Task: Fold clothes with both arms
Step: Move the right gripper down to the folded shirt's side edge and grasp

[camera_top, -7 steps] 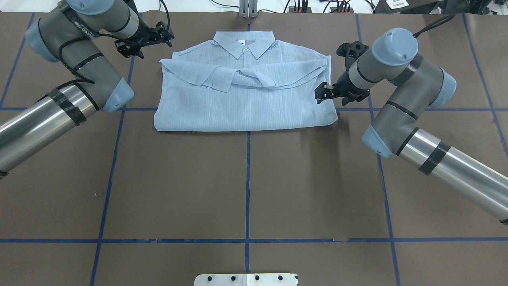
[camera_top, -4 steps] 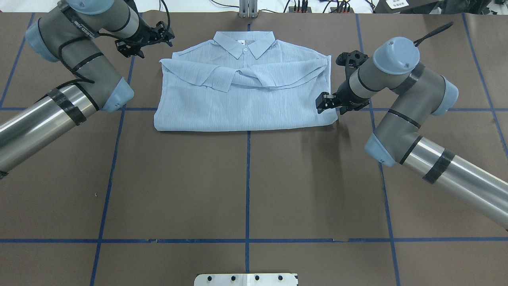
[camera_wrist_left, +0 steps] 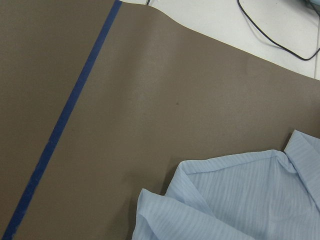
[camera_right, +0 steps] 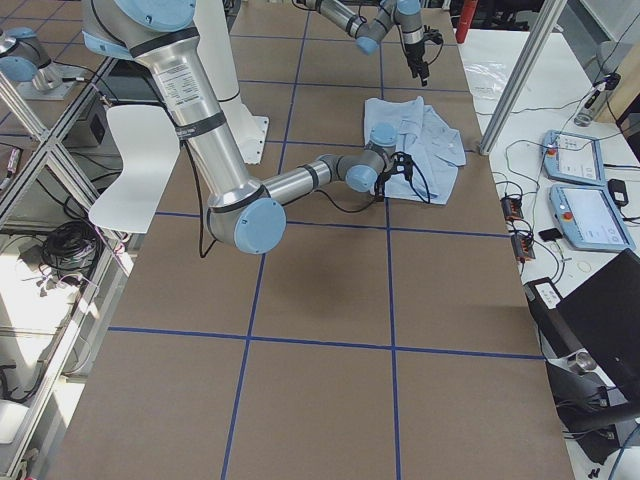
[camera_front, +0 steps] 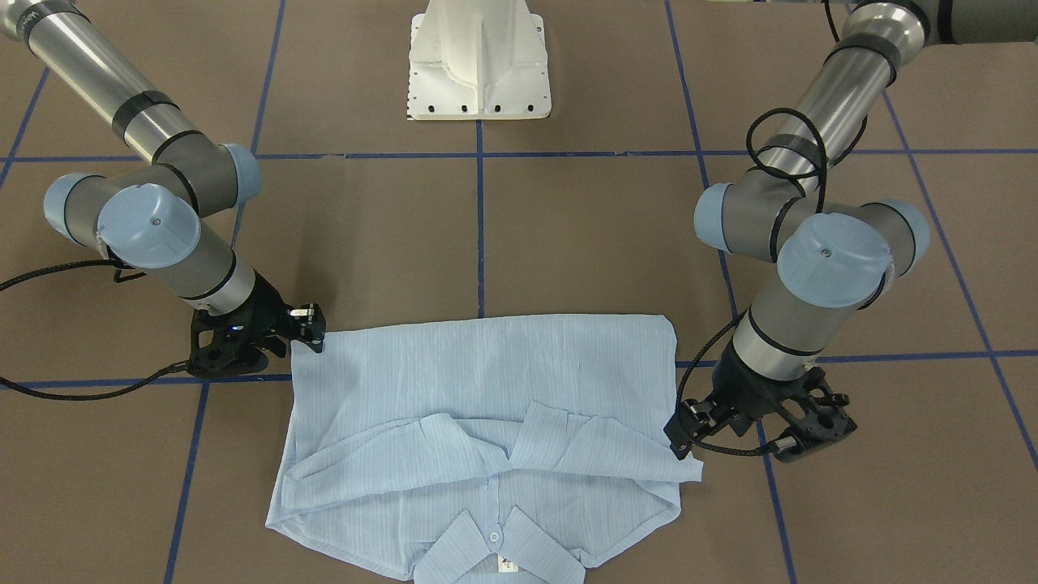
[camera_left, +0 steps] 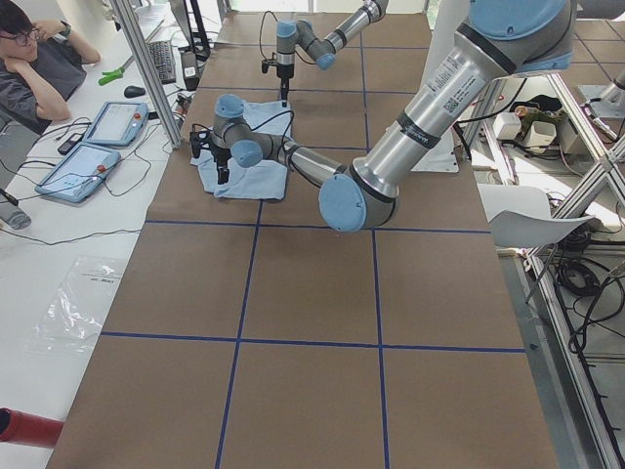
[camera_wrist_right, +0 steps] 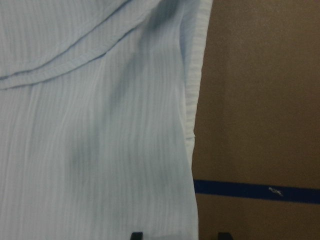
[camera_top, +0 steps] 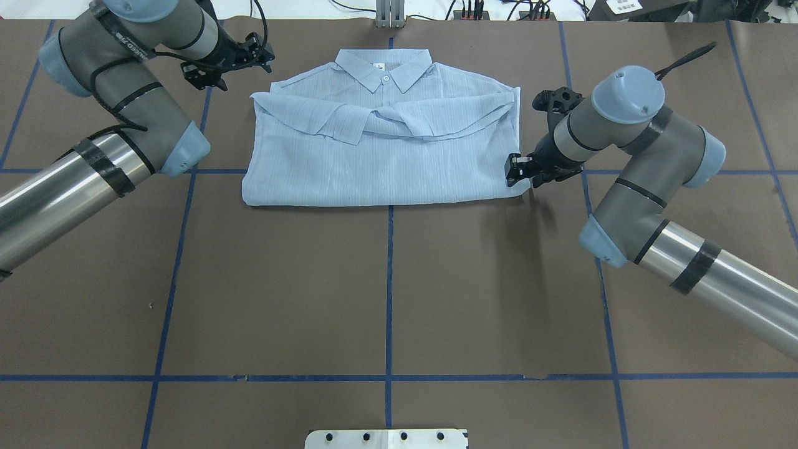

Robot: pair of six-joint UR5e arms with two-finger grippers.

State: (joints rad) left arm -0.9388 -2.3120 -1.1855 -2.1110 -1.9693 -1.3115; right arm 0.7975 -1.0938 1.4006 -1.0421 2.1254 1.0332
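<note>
Item: one pale-blue, finely striped button-up shirt [camera_top: 386, 156], lying flat at the far middle of your brown paper-covered worktop [camera_top: 386, 280]. The collar points away from the robot and the sleeves are crossed over the chest.
Right gripper [camera_top: 516, 169]: by the hem's right corner, jaws spread, with the shirt's side edge between them.
Left gripper [camera_top: 265, 55]: just beside the shirt's left shoulder. Its jaws stand wide open.

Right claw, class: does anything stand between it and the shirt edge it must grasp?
Nothing visible does. The right claw is at the shirt's side edge, near the hem corner, with its jaws open astride that edge.
</note>
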